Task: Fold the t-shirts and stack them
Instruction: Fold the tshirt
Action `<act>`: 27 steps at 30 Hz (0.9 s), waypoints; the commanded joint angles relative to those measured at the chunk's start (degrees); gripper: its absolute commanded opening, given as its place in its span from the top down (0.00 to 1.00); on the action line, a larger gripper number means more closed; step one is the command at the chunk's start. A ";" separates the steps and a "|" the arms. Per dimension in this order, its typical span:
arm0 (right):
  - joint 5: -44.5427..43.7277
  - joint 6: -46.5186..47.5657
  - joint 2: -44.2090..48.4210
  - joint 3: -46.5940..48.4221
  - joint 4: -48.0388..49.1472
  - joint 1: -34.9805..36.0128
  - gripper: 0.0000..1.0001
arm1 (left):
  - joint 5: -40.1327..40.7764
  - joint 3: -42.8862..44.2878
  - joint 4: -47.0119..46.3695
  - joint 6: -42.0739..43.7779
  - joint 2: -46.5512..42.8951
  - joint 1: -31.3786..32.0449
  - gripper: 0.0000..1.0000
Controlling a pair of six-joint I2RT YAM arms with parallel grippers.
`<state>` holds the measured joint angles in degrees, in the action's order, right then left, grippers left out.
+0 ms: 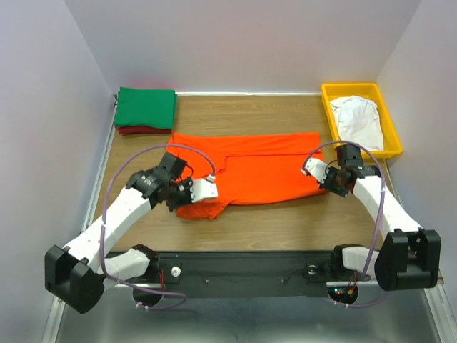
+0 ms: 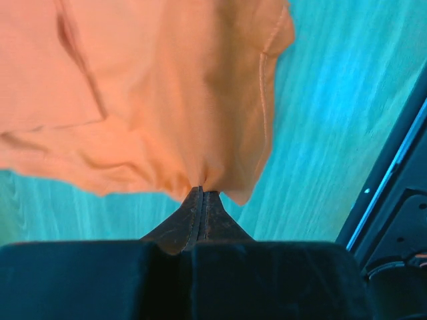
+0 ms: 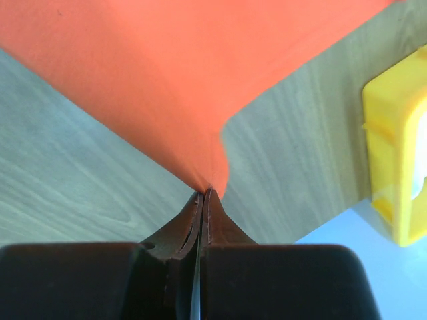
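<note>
The bright orange t-shirt lies partly folded across the middle of the table. My left gripper is shut on its near left edge, the cloth bunched at the tips in the left wrist view. My right gripper is shut on its near right corner, seen in the right wrist view. A folded green t-shirt lies on a dark red t-shirt at the back left. A white t-shirt lies crumpled in the yellow tray.
The yellow tray stands at the back right corner and shows in the right wrist view. White walls close in the table on three sides. The black base rail runs along the near edge.
</note>
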<state>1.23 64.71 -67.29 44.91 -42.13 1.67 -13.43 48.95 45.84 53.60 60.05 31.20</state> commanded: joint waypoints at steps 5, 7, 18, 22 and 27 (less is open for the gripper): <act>1.49 1.38 -11.89 12.39 -0.94 -1.41 0.99 | -6.60 14.76 3.20 5.72 10.77 -11.33 1.00; 1.66 1.91 -14.26 16.16 -0.94 -1.41 0.99 | -6.96 16.61 2.32 6.42 12.97 -12.39 1.00; 2.37 2.70 -30.79 31.89 -0.85 -1.41 0.99 | -9.95 29.27 1.18 8.80 30.28 -18.01 1.00; 2.90 2.71 -36.41 34.54 -0.85 -1.41 0.98 | -9.95 32.61 0.92 9.15 35.04 -18.72 1.00; 3.16 0.08 -41.16 37.79 -0.50 -1.41 0.75 | -9.86 35.07 -1.89 7.40 41.54 -20.21 0.88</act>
<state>3.70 66.08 -106.17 78.94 -43.03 0.75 -22.52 81.32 45.08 61.47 99.18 12.23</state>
